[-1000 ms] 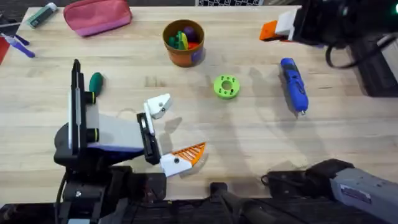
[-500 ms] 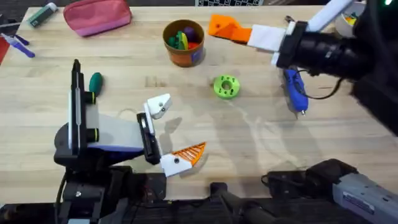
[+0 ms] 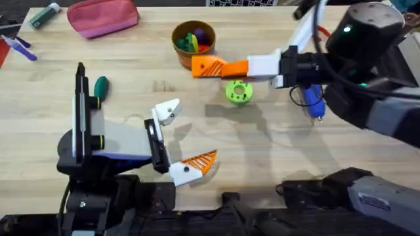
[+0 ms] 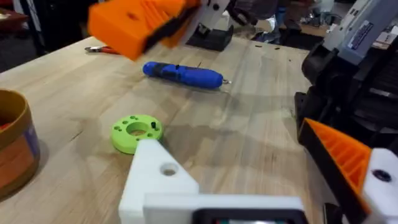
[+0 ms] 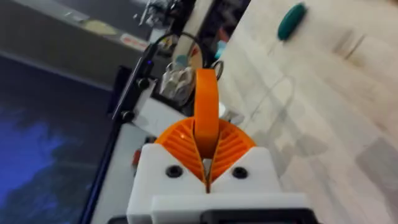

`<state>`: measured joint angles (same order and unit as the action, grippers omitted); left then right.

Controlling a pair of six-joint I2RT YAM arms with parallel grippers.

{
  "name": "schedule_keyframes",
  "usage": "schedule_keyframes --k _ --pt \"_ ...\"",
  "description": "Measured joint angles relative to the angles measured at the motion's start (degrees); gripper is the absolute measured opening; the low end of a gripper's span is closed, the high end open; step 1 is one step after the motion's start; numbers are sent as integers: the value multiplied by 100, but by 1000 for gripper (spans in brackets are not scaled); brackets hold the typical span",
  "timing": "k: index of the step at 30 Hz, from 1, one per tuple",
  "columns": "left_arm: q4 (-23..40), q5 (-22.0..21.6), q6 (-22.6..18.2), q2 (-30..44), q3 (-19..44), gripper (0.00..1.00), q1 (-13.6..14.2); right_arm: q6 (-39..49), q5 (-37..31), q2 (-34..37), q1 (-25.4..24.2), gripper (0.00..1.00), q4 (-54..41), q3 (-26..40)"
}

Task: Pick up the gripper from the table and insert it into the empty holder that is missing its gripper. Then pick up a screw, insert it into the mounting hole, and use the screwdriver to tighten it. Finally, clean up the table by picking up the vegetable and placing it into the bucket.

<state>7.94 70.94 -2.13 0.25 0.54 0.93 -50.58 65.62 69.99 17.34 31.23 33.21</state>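
I judge the task to be in its first part: the gripper point(image 5: 206, 99), an orange ribbed wedge of hard plastic, is off the surface point(image 3: 275, 151) and stands clamped between the two orange ribbed pads of my right pincer point(image 3: 211, 67), which is closed on it. This pincer hangs above the middle of the surface, nearer the far edge, between the bucket point(image 3: 194, 44) and the green holed disc point(image 3: 238, 91). The insertion is not yet done. My left pincer point(image 3: 180, 136) is near the front edge, toward the left corner, with its fingers spread apart and gripping nothing. One finger carries its orange ribbed pad point(image 3: 199, 160); the other is the empty holder point(image 3: 167, 110), a bare white block of smooth matte plastic with the small round mounting hole point(image 4: 168, 169) in its face. What is left, as I judge it, is the insertion, the screw, the tightening and the cleaning. I cannot find a screw. The screwdriver point(image 3: 310, 92), blue, glossy and pen-shaped with a thin metal bit, lies in the right half of the surface. The vegetable point(image 3: 100, 86), a smooth dark green oval, lies toward the left edge, well apart from the round orange bucket at the middle of the far edge. The surface is pale wood with plank grain.
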Motion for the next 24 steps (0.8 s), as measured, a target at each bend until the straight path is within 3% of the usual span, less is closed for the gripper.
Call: schedule_keyframes --k 8,13,24 --pt "0 0 0 0 0 986 0 -991 1301 1117 0 10 1266 -2" --pt "0 0 0 0 0 986 0 -1385 1875 1409 0 9 1377 -2" --pt "0 0 0 0 0 986 0 -1505 2155 1999 139 9 1375 -162"
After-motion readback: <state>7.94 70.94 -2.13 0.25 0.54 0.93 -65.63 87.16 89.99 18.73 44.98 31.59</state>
